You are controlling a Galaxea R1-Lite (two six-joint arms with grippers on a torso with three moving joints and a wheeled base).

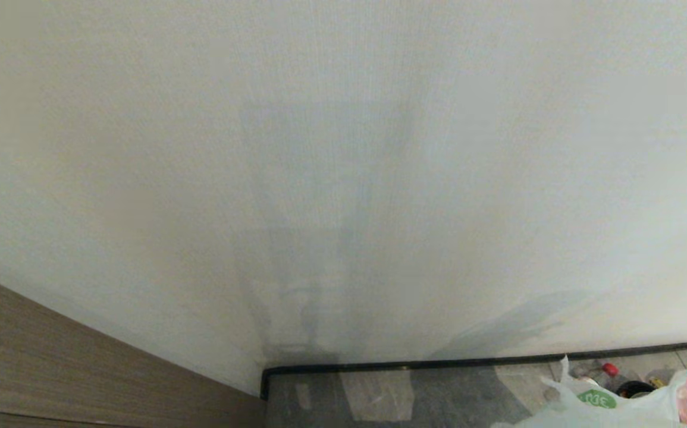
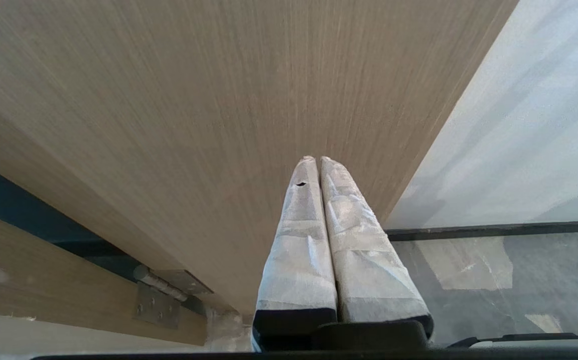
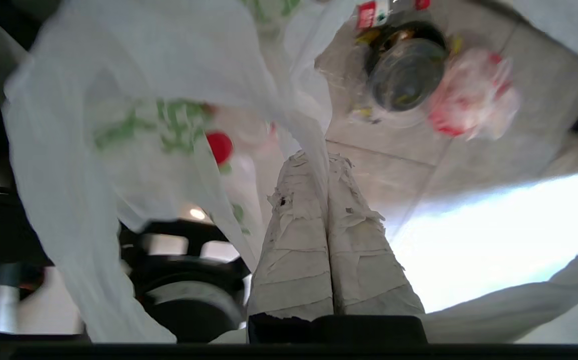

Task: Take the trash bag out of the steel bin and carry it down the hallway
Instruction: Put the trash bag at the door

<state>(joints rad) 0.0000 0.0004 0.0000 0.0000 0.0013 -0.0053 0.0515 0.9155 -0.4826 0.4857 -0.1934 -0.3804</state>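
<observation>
The trash bag (image 1: 593,404) carries a green patch with pale characters in the head view, seen reversed through the thin plastic; they look like digits, perhaps 300, but cannot be read with certainty; in the right wrist view the same bag (image 3: 133,125) shows blurred green print, illegible; a red-and-white label (image 3: 372,13) sits on a piece of rubbish on the floor beyond it, its lettering too small to make out.
</observation>
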